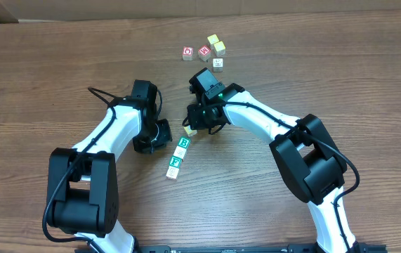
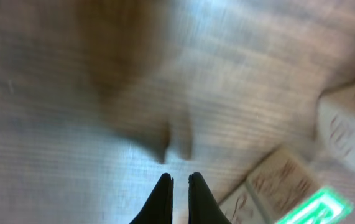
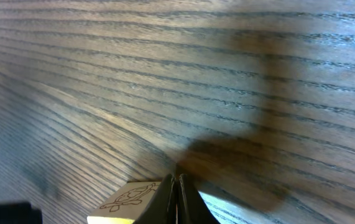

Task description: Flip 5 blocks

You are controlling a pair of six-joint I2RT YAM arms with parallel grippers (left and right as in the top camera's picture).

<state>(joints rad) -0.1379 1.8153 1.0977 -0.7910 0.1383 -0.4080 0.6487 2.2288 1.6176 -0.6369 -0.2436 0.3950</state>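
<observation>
Trouble, as I judge it, starts with the right jaws. They are pinched together with nothing between them, tips low just beside the small pale wooden cube with a line drawing and a yellow face (image 3: 130, 200). Seen from overhead, it lies at their eight o'clock on the brown wood-grain worktop (image 1: 60, 63).

A shove from shut tips could skid that cube rather than tip it. It could also knock it into the row of four pale cubes, two green-lettered (image 1: 177, 161), near its seven o'clock.

The left jaws are likewise pressed shut and empty, with that row at their four o'clock; a careless swing would scatter it.

More pale and yellow cubes (image 1: 219, 48) sit beside two red-printed cubes (image 1: 187, 53) at the worktop's twelve o'clock.

The left wrist view is blurred, so I cannot read the faces there.
</observation>
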